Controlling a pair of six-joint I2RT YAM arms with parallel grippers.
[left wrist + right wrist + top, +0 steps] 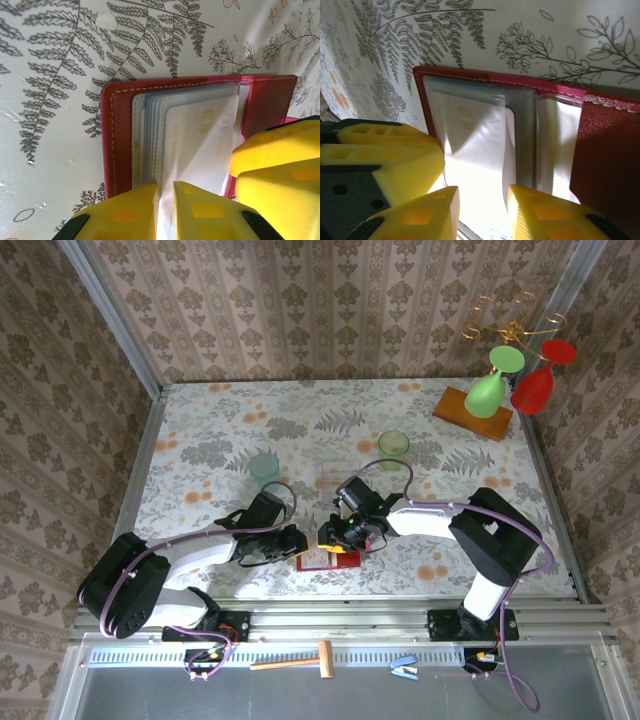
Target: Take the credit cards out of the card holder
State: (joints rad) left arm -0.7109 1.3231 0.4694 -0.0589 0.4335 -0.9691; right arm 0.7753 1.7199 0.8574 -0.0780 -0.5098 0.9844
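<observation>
Part open over pale card (200, 145), left tool (166, 187) overhangs card holder (117, 135).

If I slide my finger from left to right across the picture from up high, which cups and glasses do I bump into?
bluish-green cup → yellowish-green cup → green wine glass → red wine glass

Overhead shot was bright, soft shadows. Wrist shots were blurry along the bottom and the pale card (475, 155) blew out white.
</observation>
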